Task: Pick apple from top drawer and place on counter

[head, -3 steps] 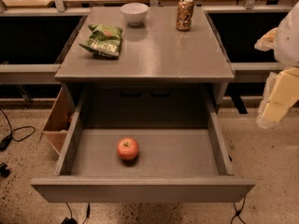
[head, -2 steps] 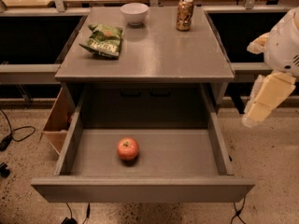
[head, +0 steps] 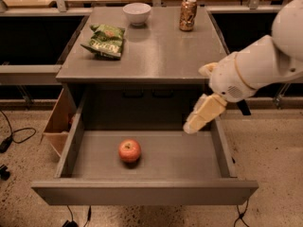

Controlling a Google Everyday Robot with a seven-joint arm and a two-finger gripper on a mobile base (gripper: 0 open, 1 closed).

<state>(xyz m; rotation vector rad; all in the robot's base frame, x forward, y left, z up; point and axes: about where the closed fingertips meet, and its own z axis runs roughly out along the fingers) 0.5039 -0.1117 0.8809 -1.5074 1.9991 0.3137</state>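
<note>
The red-orange apple (head: 129,151) lies on the floor of the open top drawer (head: 142,193), left of the middle. The grey counter (head: 156,51) is the cabinet top above it. My gripper (head: 202,114) hangs from the white arm (head: 260,65) coming in from the right. It is over the drawer's right side, above and to the right of the apple, not touching it. It holds nothing that I can see.
On the counter are a green chip bag (head: 105,40), a white bowl (head: 137,13) and a brown soda can (head: 188,14). A tan wooden box (head: 57,124) stands left of the drawer. Cables (head: 14,134) lie on the speckled floor.
The arm has swung in from the right edge toward the left, bringing the gripper over the right side of the drawer. The apple has not moved.
</note>
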